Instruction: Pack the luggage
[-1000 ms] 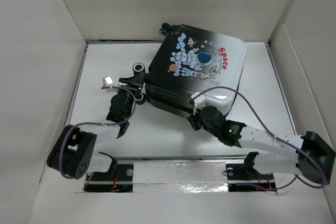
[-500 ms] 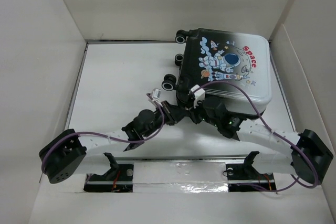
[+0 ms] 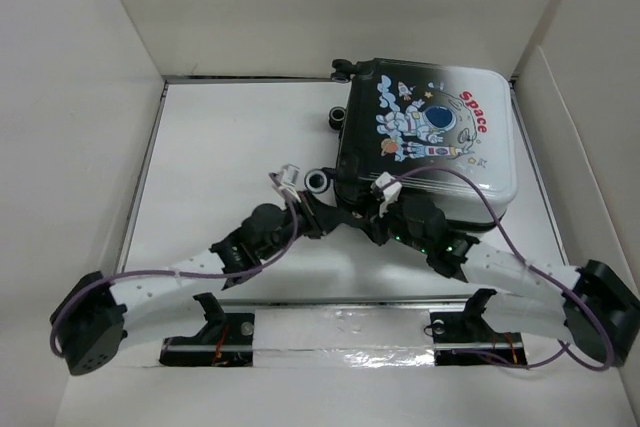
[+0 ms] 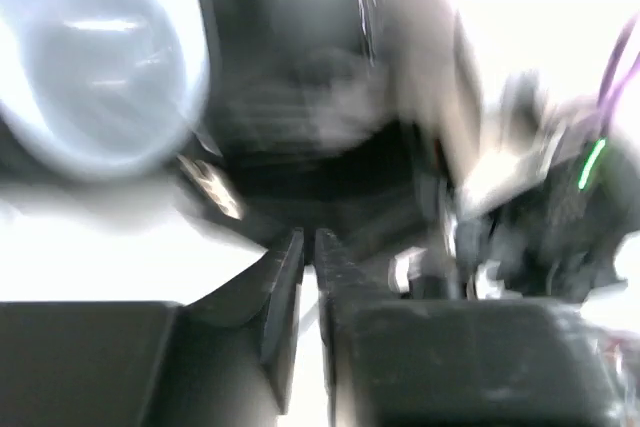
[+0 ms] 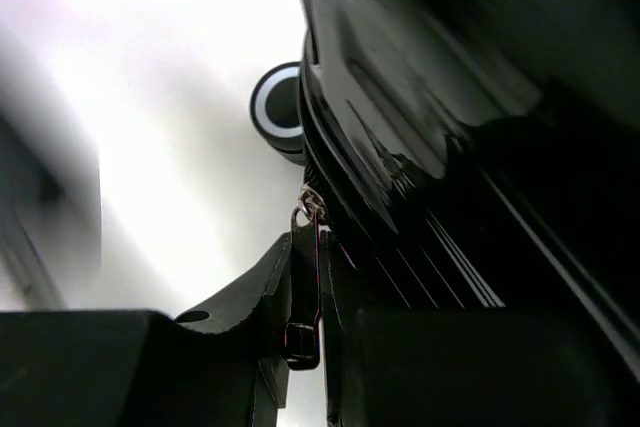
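Black-to-white luggage [image 3: 430, 127] flat, closed, far right; wheels [image 3: 319, 181] left, long axis L-R. Both arms at near-left corner: right gripper [image 5: 308, 257] pinching zip pull [image 5: 302, 337]; left gripper [image 4: 308, 272] almost closed, nothing visibly held.

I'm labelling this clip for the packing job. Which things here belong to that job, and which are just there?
Belongs to the job:
luggage, lying flat, print up
its zipper pull, pinched in the right claw
left claw, shut, by the case's near-left corner

Just there:
white table
foil tape strip along the near edge
purple cables
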Action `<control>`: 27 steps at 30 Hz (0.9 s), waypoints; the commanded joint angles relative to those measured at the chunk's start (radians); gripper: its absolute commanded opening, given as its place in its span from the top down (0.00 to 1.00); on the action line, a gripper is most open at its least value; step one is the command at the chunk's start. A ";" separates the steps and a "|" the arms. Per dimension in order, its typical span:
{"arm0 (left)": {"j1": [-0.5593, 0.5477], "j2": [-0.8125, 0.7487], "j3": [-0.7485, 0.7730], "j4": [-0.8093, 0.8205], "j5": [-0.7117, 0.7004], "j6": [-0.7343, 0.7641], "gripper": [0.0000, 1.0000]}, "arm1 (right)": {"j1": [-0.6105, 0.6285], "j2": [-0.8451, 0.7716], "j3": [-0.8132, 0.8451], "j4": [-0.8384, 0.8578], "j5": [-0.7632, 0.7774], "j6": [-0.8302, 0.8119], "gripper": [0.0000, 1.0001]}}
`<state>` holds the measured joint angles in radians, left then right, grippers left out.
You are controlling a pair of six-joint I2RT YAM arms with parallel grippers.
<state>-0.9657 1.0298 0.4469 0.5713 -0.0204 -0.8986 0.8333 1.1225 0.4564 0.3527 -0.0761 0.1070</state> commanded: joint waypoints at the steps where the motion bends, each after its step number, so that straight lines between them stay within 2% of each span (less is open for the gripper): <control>1: 0.140 -0.143 0.075 -0.062 -0.099 0.039 0.80 | 0.029 -0.194 -0.042 0.005 -0.073 0.025 1.00; 2: 0.171 -0.152 0.107 -0.074 -0.116 0.047 0.62 | 0.029 -0.278 -0.051 -0.035 -0.074 0.025 1.00; 3: 0.205 -0.157 0.130 -0.097 -0.119 0.041 0.55 | 0.029 -0.318 -0.064 -0.125 -0.059 0.026 1.00; 4: 0.284 -0.152 0.151 -0.109 -0.102 0.043 0.49 | 0.018 -0.357 -0.071 -0.168 -0.054 0.026 1.00; 5: 0.320 -0.145 0.186 -0.096 -0.080 0.050 0.39 | 0.018 -0.433 -0.077 -0.205 -0.054 0.026 1.00; 8: 0.418 -0.030 0.303 -0.128 -0.061 0.079 0.26 | 0.000 -0.547 -0.100 -0.328 -0.065 0.040 1.00; 11: 0.497 0.188 0.412 -0.134 -0.020 0.101 0.24 | -0.010 -0.682 -0.110 -0.434 -0.056 0.059 1.00; 13: 0.521 0.368 0.542 -0.122 0.082 0.118 0.23 | -0.010 -0.746 -0.108 -0.494 -0.051 0.071 1.00; 14: 0.521 0.422 0.638 -0.128 0.138 0.136 0.24 | -0.010 -0.762 -0.108 -0.503 -0.054 0.072 1.00; 16: 0.533 0.568 0.729 -0.116 0.183 0.179 0.27 | -0.010 -0.783 -0.107 -0.529 -0.056 0.076 1.00; 19: 0.533 0.718 0.907 -0.175 0.214 0.303 0.36 | -0.010 -0.796 -0.102 -0.541 -0.056 0.074 1.00; 22: 0.551 0.782 0.977 -0.221 0.205 0.394 0.44 | -0.010 -0.799 -0.099 -0.549 -0.056 0.072 1.00; 23: 0.552 0.788 0.980 -0.234 0.191 0.406 0.51 | -0.010 -0.802 -0.099 -0.555 -0.054 0.074 1.00; 27: 0.561 0.796 0.957 -0.191 0.192 0.447 0.52 | -0.010 -0.799 -0.101 -0.541 -0.054 0.071 1.00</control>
<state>-0.4191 1.8652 1.3621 0.3313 0.1551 -0.5392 0.8253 0.3481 0.3035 -0.3019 -0.1013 0.1654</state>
